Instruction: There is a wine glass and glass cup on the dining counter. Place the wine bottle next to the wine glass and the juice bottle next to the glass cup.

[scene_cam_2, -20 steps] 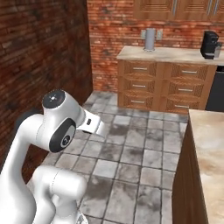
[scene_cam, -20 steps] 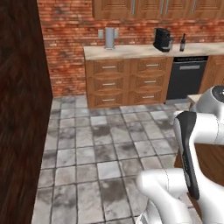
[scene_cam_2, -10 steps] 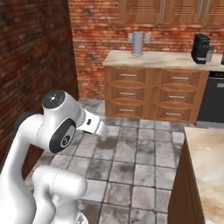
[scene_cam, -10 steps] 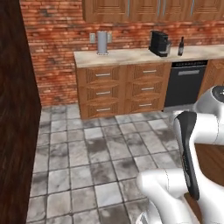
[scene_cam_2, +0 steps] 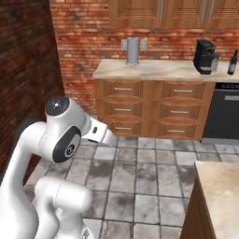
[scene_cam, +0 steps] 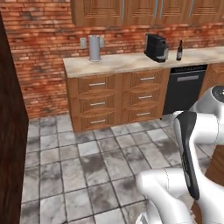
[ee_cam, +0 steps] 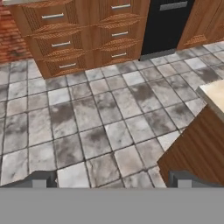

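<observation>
On wall counter point(scene_cam: 131, 61): wine bottle point(scene_cam: 179, 50) beside coffee machine point(scene_cam: 156, 47); claw point(ee_cam: 111, 180) released.

Base views toward shared wall counter point(scene_cam: 131, 61)

The wine bottle point(scene_cam: 179, 50) stands upright on the far wall counter, slim and dark with a long narrow neck, just right of a black coffee machine and above the dark dishwasher front. From my right base camera the wine bottle point(scene_cam_2: 231, 63) sits at the frame's right edge, label too small to read. A corner of the dining counter point(scene_cam_2: 223, 186) shows at lower right, pale beige marble top over a brown wooden side. My hand camera catches that corner point(ee_cam: 214, 96) over grey floor tiles.
</observation>
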